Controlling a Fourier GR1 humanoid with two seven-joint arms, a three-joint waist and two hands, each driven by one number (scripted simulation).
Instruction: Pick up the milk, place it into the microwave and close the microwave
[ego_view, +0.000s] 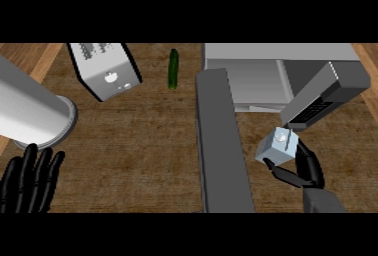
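My right hand (308, 171), coming in from the lower right, is shut on the milk (277, 147), a small pale blue and white carton that tilts left. The carton hangs just in front of the grey microwave (251, 55) at the top right, below its open cavity (255, 85). The microwave's door (220, 145) stands open as a long dark grey slab running toward me, left of the carton. A dark panel with buttons (325, 97) slants just above the carton. My left hand (29, 181) rests open at the lower left, fingers up.
A big metal cylinder (33, 112) lies at the left edge above my left hand. A grey box with a white logo (107, 70) stands at the back left. A green cucumber (173, 69) lies between that box and the microwave. Wooden counter (140, 150) spans the middle.
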